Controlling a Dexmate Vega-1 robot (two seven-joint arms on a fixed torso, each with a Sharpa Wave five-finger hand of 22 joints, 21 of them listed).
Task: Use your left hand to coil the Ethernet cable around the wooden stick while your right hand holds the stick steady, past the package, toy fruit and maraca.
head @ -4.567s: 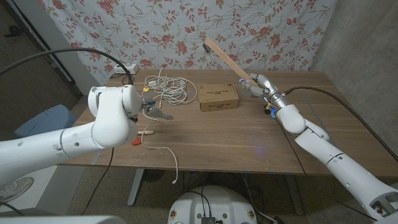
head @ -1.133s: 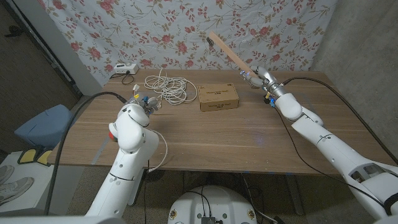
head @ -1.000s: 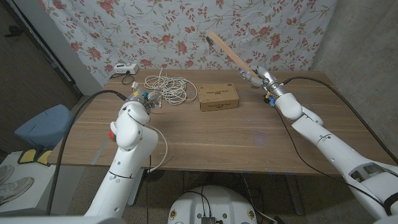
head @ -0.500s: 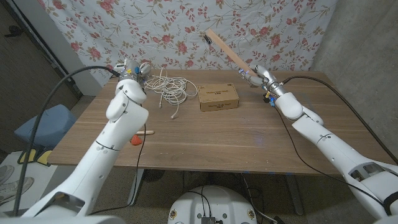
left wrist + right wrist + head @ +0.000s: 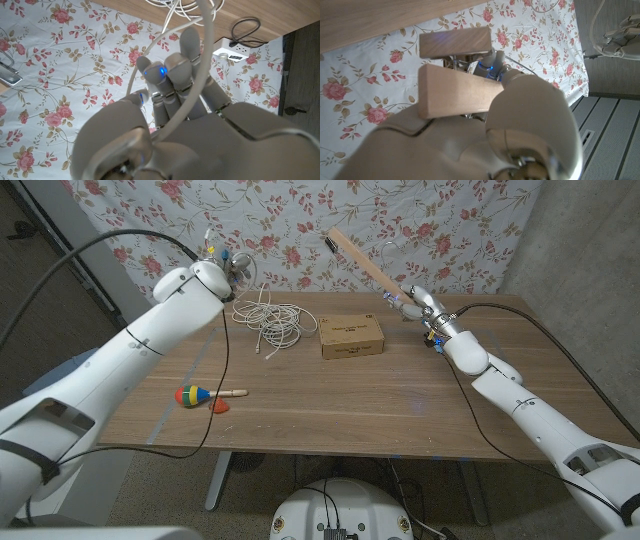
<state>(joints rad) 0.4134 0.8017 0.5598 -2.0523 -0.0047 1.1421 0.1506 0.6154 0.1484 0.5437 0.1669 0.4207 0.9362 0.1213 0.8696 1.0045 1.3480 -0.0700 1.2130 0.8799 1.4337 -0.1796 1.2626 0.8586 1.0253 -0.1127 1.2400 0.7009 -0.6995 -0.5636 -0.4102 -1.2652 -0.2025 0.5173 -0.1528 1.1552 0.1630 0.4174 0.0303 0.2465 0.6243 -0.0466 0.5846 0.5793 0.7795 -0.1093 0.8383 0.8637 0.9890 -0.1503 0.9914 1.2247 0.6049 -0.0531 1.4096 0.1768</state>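
The white Ethernet cable [image 5: 274, 320] lies in a loose heap at the table's back left, one end trailing toward the front. My left hand [image 5: 224, 266] is raised above the table's back left edge; in the left wrist view the cable [image 5: 199, 80] runs between the curled fingers of that hand [image 5: 175, 105]. The wooden stick [image 5: 365, 264] slants up and to the left from my right hand [image 5: 413, 301], which grips its lower end above the back right of the table. The right wrist view shows the stick [image 5: 455, 92] clamped in that hand [image 5: 520, 130].
A brown package [image 5: 352, 336] lies at the back middle. The coloured maraca [image 5: 195, 395] and a small red toy fruit [image 5: 220, 406] sit near the front left. A white power strip [image 5: 231, 50] lies at the back left corner. A floral curtain hangs behind.
My left arm has swung from the front left up to the back left corner, lifting one strand of the cable. The maraca is now uncovered. My right hand and the stick have barely moved.
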